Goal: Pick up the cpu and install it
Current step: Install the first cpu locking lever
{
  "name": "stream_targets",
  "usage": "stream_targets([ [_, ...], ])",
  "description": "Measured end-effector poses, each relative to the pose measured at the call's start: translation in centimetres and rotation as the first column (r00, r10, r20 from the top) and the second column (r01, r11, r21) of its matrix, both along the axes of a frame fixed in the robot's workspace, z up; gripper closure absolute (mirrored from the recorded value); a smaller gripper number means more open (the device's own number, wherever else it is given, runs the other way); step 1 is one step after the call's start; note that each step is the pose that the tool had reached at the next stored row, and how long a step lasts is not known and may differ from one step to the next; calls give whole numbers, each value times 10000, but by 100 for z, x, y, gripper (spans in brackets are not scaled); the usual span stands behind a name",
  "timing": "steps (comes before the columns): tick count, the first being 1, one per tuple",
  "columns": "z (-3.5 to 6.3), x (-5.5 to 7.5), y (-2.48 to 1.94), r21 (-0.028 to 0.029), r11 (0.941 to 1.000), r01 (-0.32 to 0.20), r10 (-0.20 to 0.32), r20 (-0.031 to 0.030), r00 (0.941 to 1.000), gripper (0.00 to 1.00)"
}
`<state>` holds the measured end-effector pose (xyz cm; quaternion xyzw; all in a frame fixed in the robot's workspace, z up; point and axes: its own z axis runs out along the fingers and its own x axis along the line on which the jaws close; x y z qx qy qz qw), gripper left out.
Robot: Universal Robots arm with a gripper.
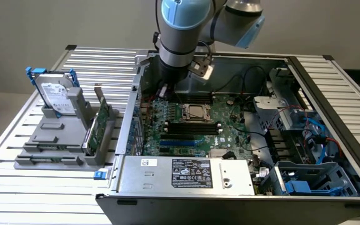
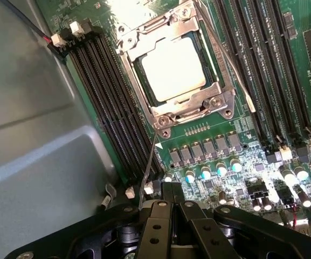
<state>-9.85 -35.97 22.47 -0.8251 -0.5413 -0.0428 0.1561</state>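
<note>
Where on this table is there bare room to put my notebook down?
Bare slats lie in front of the grey holder, behind it, and beside the open computer case at the exterior view's right. Inside the case it is crowded with the motherboard and cables.

The arm is cut off by the exterior view's upper edge, and its lower end covers the rear corner of the circuit board. Glare whitens the top of the cpu, so any print there is unreadable. The body of the gripper runs off the wrist picture's edge. The label text on the hard drive is too small to read.
</note>
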Motion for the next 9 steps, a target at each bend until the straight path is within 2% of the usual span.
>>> stream_targets([
  [5,10,-18,0,232,9990,381,-380,-65,9993,89],
  [9,17,-34,0,385,9972,639,-633,-167,9979,89],
])
